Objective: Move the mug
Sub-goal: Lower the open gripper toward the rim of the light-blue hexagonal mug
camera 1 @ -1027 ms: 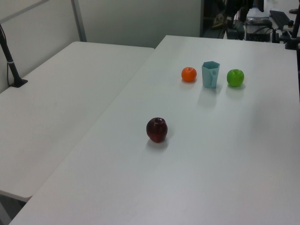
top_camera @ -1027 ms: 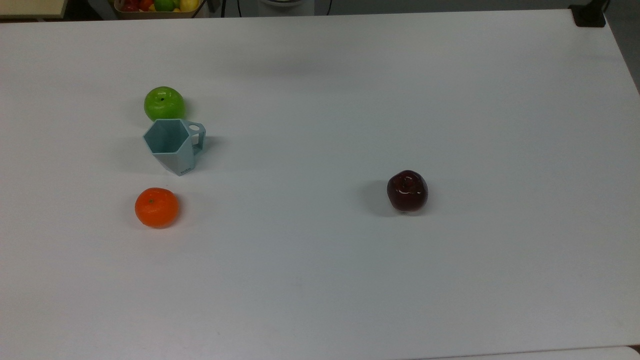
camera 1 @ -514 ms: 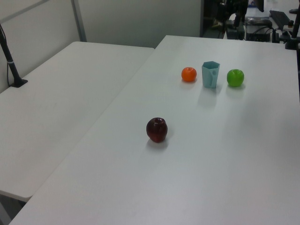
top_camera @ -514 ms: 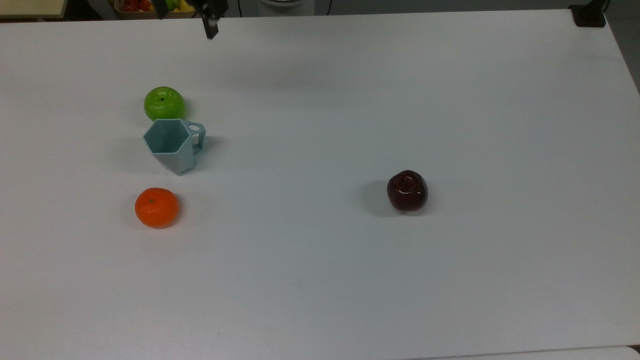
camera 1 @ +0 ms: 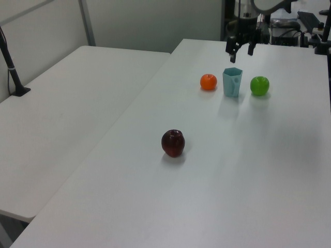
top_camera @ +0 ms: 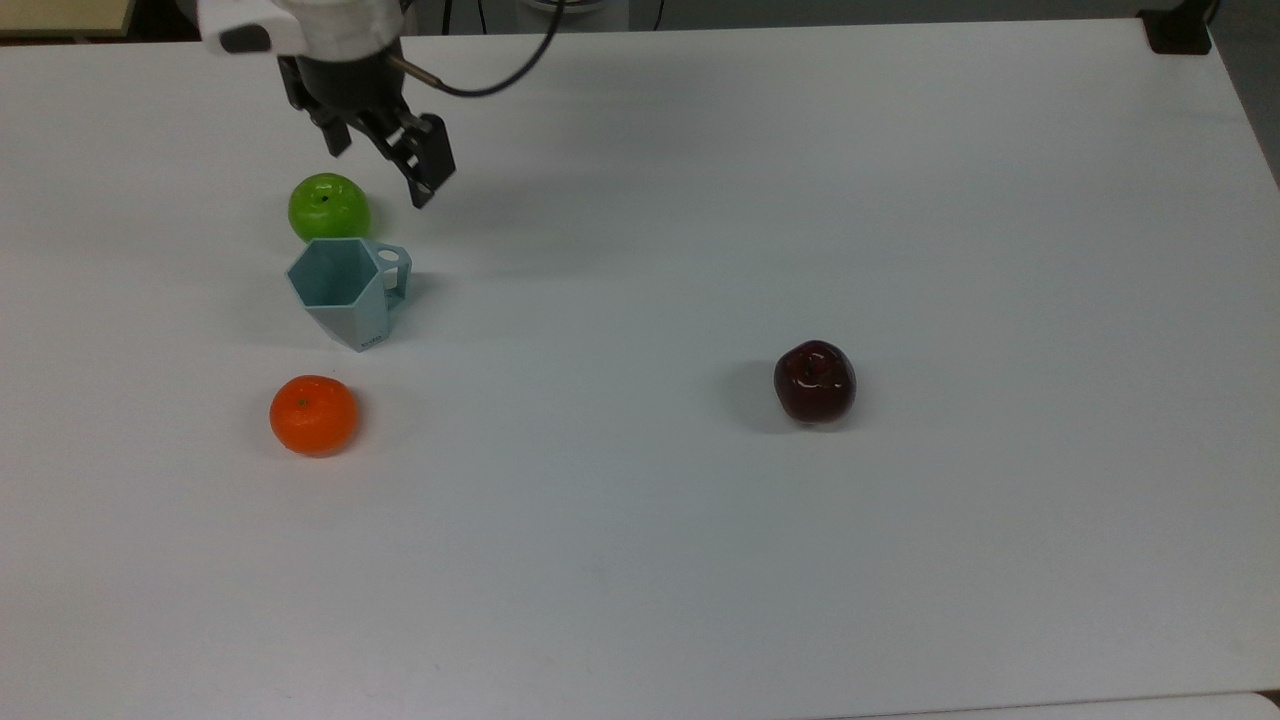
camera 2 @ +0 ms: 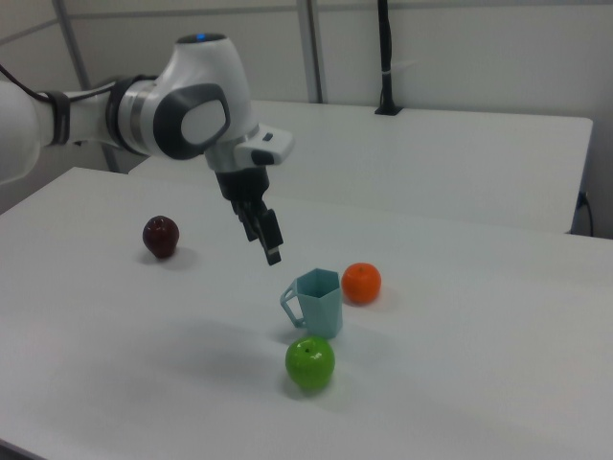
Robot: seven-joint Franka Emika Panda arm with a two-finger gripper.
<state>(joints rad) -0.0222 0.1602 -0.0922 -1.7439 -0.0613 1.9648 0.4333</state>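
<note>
The pale teal faceted mug (top_camera: 345, 290) stands upright on the white table (top_camera: 700, 550), its handle toward the top view's right. A green apple (top_camera: 328, 205) and an orange (top_camera: 313, 414) flank it. My gripper (top_camera: 380, 165) hovers open and empty in the air, above the apple and just past the mug toward the top view's upper edge. In the left view the gripper (camera 1: 239, 50) hangs a little above the mug (camera 1: 232, 81). In the right view the gripper (camera 2: 266, 244) is up and to the left of the mug (camera 2: 319, 302), not touching it.
A dark red apple (top_camera: 814, 381) lies alone toward the top view's right. A second white table (camera 1: 77, 103) adjoins on the left view's left, with a black pole (camera 1: 13, 72) on it. A black clamp (top_camera: 1180, 30) sits at the table's far corner.
The arm has come in from the top view's upper edge and dropped toward the mug and green apple. Mug and fruits have not moved.
</note>
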